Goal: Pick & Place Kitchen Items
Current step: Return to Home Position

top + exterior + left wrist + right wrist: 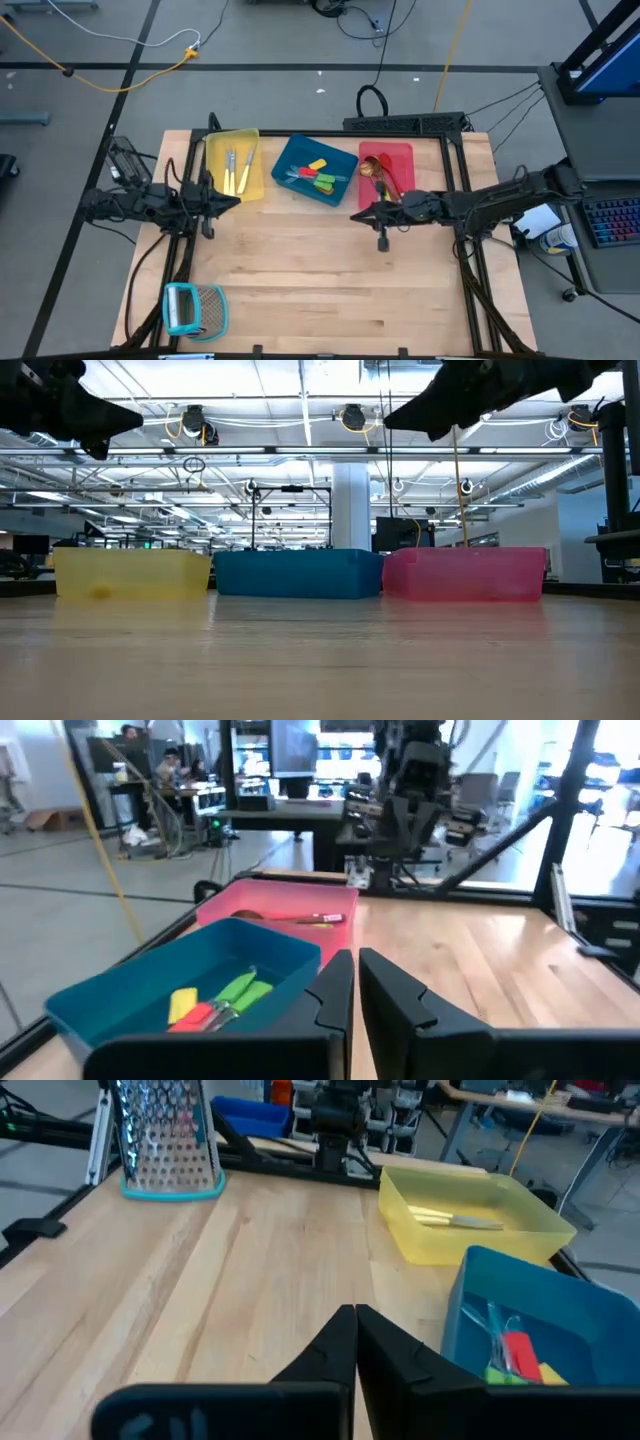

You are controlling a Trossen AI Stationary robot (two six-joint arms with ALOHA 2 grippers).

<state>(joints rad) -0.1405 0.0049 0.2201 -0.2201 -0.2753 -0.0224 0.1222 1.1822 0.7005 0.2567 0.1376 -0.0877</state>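
Both arms hang level over the wooden table (320, 290), and neither one is carrying anything. The left gripper (232, 203), left of centre in the overhead frame, has its fingers pressed together on nothing, with its tip just below the yellow tray (212, 150). The right gripper (357, 213), right of centre, is closed and empty too, its tip just under the red tray (405, 152). The utensils are all in the row of trays across the upper middle. The cream-handled knives (237, 172) lie in the yellow tray, and the green spatulas (326, 179) lie with yellow and red tools in the blue tray (290, 160). The spoons (376, 172) are in the red one. Down at lower left, well apart from everything, lies the teal-framed grater (195, 308).
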